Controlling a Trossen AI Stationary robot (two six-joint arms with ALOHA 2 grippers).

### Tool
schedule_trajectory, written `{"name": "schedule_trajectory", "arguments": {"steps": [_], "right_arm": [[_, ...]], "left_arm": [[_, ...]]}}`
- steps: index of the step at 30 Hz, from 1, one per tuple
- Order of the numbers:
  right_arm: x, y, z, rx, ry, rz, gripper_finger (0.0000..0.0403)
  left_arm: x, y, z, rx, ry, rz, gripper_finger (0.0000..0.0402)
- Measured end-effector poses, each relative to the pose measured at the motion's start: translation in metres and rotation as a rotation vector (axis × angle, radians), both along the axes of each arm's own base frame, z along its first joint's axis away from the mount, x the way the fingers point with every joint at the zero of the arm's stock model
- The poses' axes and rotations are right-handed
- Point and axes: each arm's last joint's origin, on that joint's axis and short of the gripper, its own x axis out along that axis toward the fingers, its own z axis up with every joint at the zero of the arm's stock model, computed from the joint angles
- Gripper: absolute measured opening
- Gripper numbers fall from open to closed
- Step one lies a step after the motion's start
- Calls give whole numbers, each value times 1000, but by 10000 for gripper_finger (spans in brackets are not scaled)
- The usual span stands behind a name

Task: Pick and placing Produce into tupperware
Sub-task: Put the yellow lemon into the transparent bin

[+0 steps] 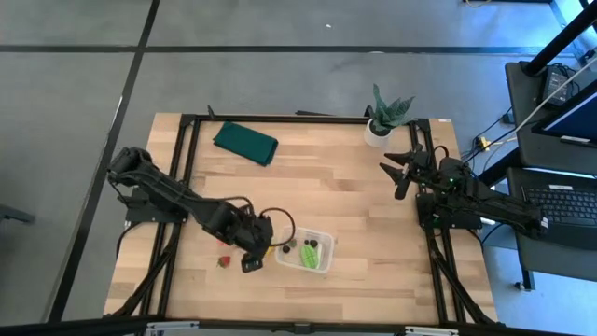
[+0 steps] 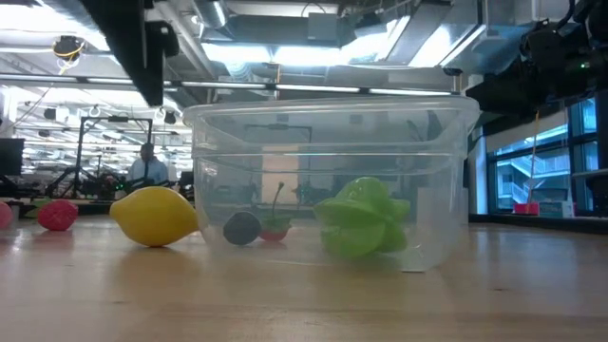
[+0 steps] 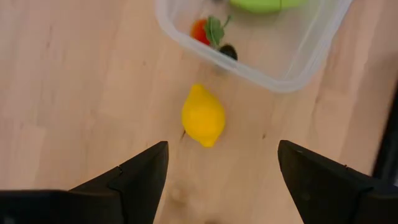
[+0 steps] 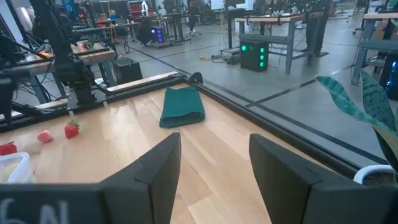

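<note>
The clear tupperware (image 1: 308, 250) (image 2: 332, 180) (image 3: 261, 50) stands on the table's near middle. Inside lie a light green piece (image 2: 361, 218), a dark berry (image 2: 241, 228) and a red strawberry (image 3: 200, 30). The yellow lemon (image 3: 203, 116) (image 2: 155, 215) lies on the wood just left of the tub. Red strawberries (image 2: 57, 215) (image 1: 224, 261) lie farther left. My left gripper (image 1: 258, 245) (image 3: 224, 180) hovers open above the lemon, one finger on each side, touching nothing. My right gripper (image 1: 401, 173) (image 4: 214, 168) waits open near the table's right edge.
A dark green folded cloth (image 1: 245, 142) (image 4: 181, 106) lies toward the far left of the table. A spiky plant in a white pot (image 1: 384, 119) stands at the far edge, near my right gripper. Bare wood spreads between the tub and the cloth.
</note>
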Motion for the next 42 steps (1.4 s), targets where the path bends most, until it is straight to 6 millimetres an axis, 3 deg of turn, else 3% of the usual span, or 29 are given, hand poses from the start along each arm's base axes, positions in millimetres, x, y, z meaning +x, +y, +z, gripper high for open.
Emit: {"name": "schedule_trajectory", "arguments": {"steps": [12,19,42], "right_arm": [[0,0,0,18,-8,-1,193],[0,0,-1,19,3,-1,193],[-1,0,-5,37,47,-1,193]], "left_arm": [[11,-4,-23,33,60,8,292],[22,-5,-23,82,-53,19,292],[2,-19,-58,141,-80,17,292]]}}
